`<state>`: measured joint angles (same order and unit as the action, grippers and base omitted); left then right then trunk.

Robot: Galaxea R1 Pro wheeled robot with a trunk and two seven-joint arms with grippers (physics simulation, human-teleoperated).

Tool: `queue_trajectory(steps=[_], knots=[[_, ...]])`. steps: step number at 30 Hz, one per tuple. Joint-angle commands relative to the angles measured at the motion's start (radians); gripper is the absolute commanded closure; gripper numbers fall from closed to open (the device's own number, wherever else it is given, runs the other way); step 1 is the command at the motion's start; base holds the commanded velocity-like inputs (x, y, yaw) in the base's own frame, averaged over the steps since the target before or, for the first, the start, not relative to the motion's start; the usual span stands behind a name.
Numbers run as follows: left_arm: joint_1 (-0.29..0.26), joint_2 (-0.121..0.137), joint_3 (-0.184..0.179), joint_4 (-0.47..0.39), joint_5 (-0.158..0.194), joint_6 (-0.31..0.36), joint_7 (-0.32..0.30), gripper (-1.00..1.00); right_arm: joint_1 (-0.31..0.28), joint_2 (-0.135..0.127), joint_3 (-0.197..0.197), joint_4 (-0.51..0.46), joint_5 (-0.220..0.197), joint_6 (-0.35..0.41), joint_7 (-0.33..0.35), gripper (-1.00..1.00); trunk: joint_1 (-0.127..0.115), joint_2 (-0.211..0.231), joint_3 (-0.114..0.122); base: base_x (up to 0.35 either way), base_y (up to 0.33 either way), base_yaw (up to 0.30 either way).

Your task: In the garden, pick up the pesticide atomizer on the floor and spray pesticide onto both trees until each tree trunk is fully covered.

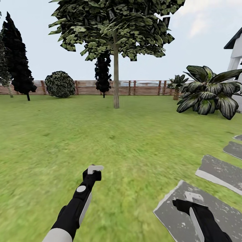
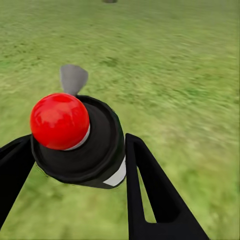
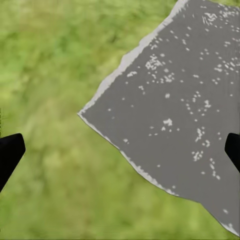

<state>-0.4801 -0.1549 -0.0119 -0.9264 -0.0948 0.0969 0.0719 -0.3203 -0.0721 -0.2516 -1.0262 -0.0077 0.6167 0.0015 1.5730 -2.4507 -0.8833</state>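
One tree trunk (image 1: 116, 84) is standing upper centre of the head view, well ahead of the left claw (image 1: 95, 169), which is gripping the pesticide atomizer (image 2: 85, 142), red cap toward the wrist camera. Right claw (image 1: 193, 198) is hanging wide open, empty, over a paving slab (image 3: 185, 100).

Tree (image 1: 116, 84) stands ahead on lawn (image 1: 67, 134), fence (image 1: 141, 88) behind, paving slabs (image 1: 220, 171) right.

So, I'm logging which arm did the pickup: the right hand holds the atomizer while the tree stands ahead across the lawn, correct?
Not quite. The left hand holds the pesticide atomizer, as the left wrist view shows; the right hand is open over a stone slab. The tree does stand ahead across the lawn.
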Motion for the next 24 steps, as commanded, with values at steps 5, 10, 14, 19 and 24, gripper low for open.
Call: queue_trajectory(steps=[5,10,14,19,24], knots=[[0.000,0.000,0.000,0.000,0.000,0.001,0.000,1.00,0.000,0.000,0.000,0.000,0.000,0.000,0.000,-1.00,0.000,0.000,0.000,0.337,0.000,0.000],[0.000,0.000,0.000,0.000,0.000,0.000,0.000,1.00,0.000,0.000,0.001,0.000,0.000,0.000,0.000,-1.00,0.000,0.000,0.000,0.338,0.000,0.000],[0.000,0.000,0.000,0.000,0.000,0.000,0.000,1.00,0.000,0.000,0.001,0.000,0.001,0.000,0.000,-1.00,0.000,0.000,0.000,0.337,0.000,0.000],[0.000,0.000,0.001,0.000,0.000,0.000,0.000,1.00,0.000,0.000,0.001,0.000,0.001,0.000,0.000,-1.00,0.000,0.000,0.000,0.338,0.000,0.000],[0.000,0.000,0.000,0.000,0.000,0.000,0.000,1.00,0.000,0.000,0.001,0.000,0.001,0.000,-0.003,-1.00,0.000,0.000,0.000,0.337,0.000,0.000]])
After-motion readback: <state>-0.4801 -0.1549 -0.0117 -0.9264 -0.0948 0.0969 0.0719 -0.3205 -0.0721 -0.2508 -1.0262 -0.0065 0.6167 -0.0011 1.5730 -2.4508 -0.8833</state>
